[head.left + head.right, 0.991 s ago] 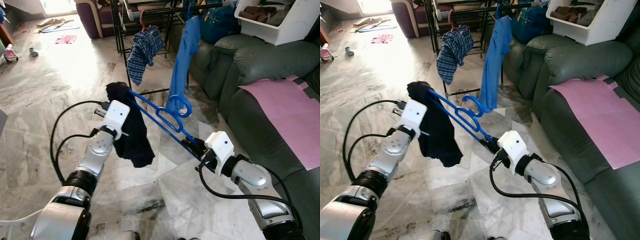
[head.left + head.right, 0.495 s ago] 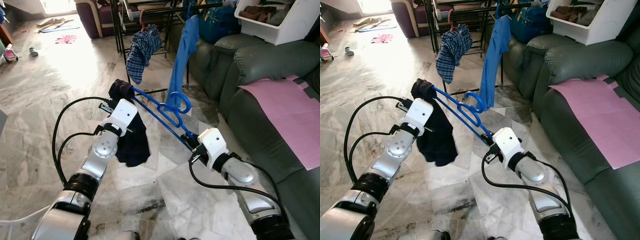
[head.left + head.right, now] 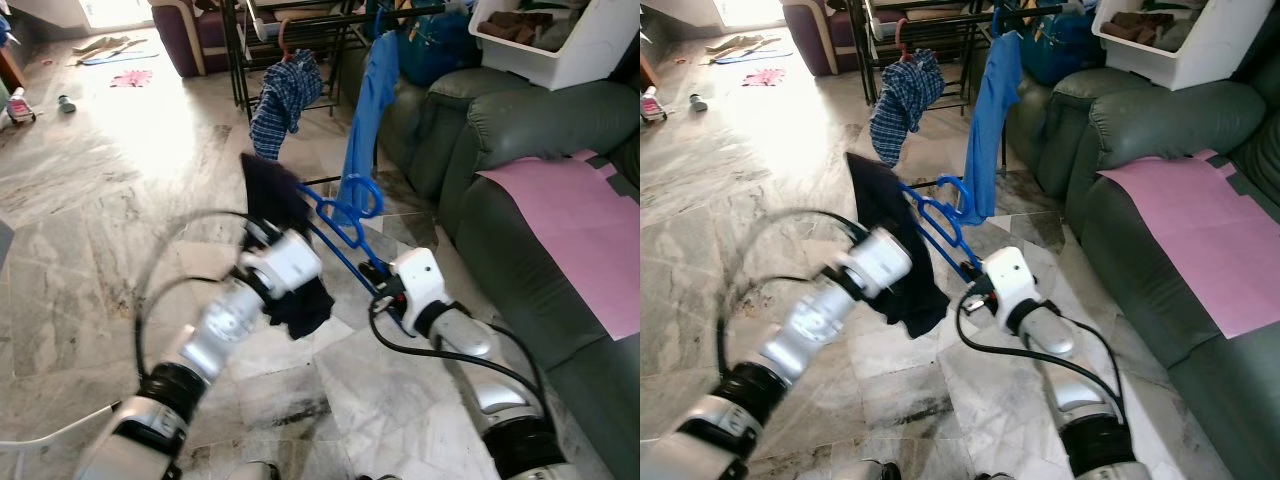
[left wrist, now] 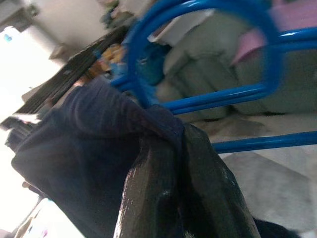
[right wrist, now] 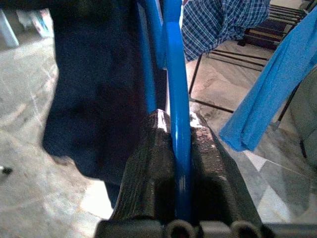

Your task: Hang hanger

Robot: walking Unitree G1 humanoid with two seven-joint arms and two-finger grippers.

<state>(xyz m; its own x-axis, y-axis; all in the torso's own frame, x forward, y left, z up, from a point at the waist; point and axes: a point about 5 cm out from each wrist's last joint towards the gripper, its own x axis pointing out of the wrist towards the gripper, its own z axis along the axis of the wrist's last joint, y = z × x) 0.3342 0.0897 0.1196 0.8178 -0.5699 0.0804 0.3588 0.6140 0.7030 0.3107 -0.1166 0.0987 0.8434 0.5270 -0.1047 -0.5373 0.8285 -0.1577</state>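
A blue plastic hanger (image 5: 177, 74) slants up over the floor between my two arms, with its hook (image 3: 362, 195) toward the clothes rack. A dark navy garment (image 3: 282, 198) drapes over its far end and hangs down. My right gripper (image 5: 177, 118) is shut on the hanger's upper bar, low and to the right (image 3: 384, 290). My left gripper (image 4: 178, 138) is shut on the navy cloth at the hanger's upper end. The left arm is blurred in the head views.
A black drying rack (image 3: 300, 22) stands ahead with a plaid shirt (image 3: 287, 92) and a blue shirt (image 3: 370, 100) hanging on it. A green sofa (image 3: 510, 125) with a pink sheet (image 3: 585, 225) lines the right side, and a white basket (image 3: 565, 40) sits on top. Marble floor lies to the left.
My left arm has swung right and back with the navy garment, closing on the right gripper. The hanger now stands steeper and nearer the rack. Both grips hold.
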